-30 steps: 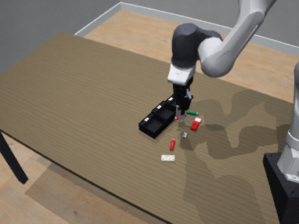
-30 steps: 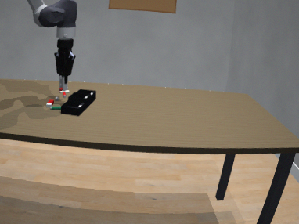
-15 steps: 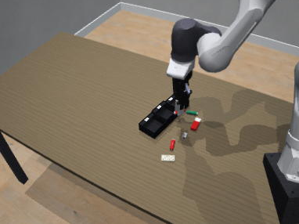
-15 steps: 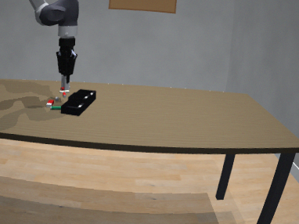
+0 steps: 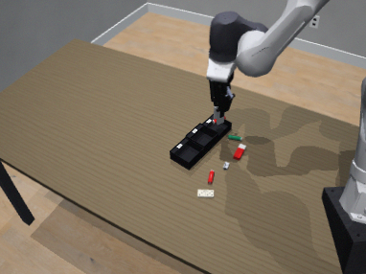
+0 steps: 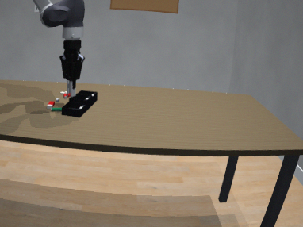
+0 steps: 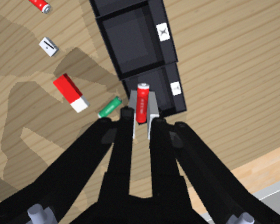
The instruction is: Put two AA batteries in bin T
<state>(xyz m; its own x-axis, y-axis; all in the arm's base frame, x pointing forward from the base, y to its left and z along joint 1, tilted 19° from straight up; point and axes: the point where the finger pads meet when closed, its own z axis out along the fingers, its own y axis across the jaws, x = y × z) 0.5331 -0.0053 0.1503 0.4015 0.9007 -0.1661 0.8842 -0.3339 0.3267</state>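
Observation:
My gripper (image 5: 218, 118) (image 6: 71, 93) (image 7: 142, 100) is shut on a red AA battery (image 7: 142, 100), held lengthwise between the fingertips above the end bin. That bin (image 5: 225, 132) (image 6: 71, 112) (image 7: 182, 104) is black; its small label looks like a T in the wrist view. The fingers and battery hide part of its inside; no thing shows in the visible part. Another red battery (image 5: 211, 176) (image 7: 39, 5) lies on the table. A green cylinder (image 5: 235, 137) (image 6: 57, 109) (image 7: 109, 107), like a battery, lies just outside the end bin.
The middle bin (image 5: 204, 136) (image 7: 127, 42), marked X, and a third bin (image 5: 188, 153) join the end bin in a row. A red-and-white block (image 5: 240, 152) (image 7: 69, 89), a small grey-white block (image 5: 226, 165) (image 7: 48, 46) and a white domino (image 5: 205, 194) lie beside the row.

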